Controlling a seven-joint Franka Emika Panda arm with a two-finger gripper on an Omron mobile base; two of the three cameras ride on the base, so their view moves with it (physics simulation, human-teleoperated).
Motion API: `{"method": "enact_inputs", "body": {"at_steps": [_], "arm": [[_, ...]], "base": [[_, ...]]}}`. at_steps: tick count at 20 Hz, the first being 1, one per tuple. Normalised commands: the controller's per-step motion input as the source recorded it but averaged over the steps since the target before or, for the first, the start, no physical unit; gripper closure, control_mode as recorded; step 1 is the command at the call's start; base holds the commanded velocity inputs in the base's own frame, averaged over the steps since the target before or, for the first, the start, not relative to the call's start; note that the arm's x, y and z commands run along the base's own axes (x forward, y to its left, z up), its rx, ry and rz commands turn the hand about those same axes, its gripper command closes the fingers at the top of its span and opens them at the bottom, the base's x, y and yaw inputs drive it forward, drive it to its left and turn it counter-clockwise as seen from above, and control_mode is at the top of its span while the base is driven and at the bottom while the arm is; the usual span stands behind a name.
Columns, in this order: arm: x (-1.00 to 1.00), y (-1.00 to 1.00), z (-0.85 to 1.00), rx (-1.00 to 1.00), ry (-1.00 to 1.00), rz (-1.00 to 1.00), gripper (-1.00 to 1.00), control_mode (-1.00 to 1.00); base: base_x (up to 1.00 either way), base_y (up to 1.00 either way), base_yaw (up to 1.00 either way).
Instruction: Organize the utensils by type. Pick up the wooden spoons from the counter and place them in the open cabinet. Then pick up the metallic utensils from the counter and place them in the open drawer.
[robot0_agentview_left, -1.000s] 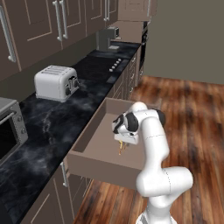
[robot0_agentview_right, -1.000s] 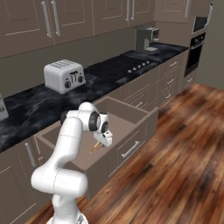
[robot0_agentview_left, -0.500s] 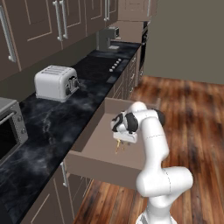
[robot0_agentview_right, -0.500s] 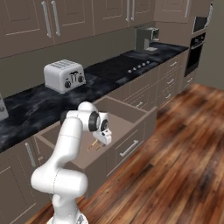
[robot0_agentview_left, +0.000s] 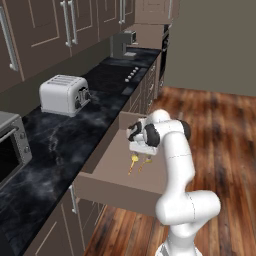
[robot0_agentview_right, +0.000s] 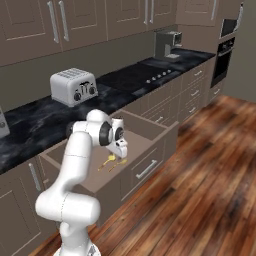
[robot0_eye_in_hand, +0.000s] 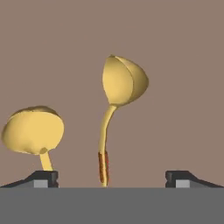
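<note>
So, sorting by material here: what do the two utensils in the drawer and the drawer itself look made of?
The two utensils look like golden-yellow metal: smooth rounded heads with a soft sheen, and thin stems, one with a reddish-brown band; being rendered, plastic can't be ruled out. The drawer looks like matte taupe painted wood or laminate, flat and without visible grain.

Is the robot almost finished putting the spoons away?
Nearly, it seems. Both metallic utensils with yellow heads lie on the drawer floor. The gripper hangs just above them with its fingers wide apart, so nothing is in hand. The counter carries a toaster but no utensils that I can see. Whether the wooden spoons sit in the cabinet can't be told from here.
</note>
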Motion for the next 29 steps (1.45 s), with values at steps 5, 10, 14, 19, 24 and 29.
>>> {"method": "enact_inputs", "body": {"at_steps": [5,10,14,19,24,29], "arm": [[-0.05,0.00,0.99,0.00,0.00,0.00,-1.00,-1.00],[-0.22,0.00,0.97,0.00,-0.02,-0.01,-1.00,-1.00],[-0.34,0.00,0.79,-0.01,-0.08,-0.01,-1.00,-1.00],[-0.29,-0.05,0.95,0.00,-0.09,-0.01,-1.00,-1.00],[-0.31,-0.18,0.99,0.00,-0.07,0.00,-1.00,-1.00],[-0.53,-0.16,0.79,0.00,-0.13,0.00,-1.00,-1.00]], "base": [[0.00,0.00,0.00],[0.00,0.00,0.00],[0.00,0.00,0.00],[0.00,0.00,0.00],[0.00,0.00,0.00],[0.00,0.00,0.00]]}}
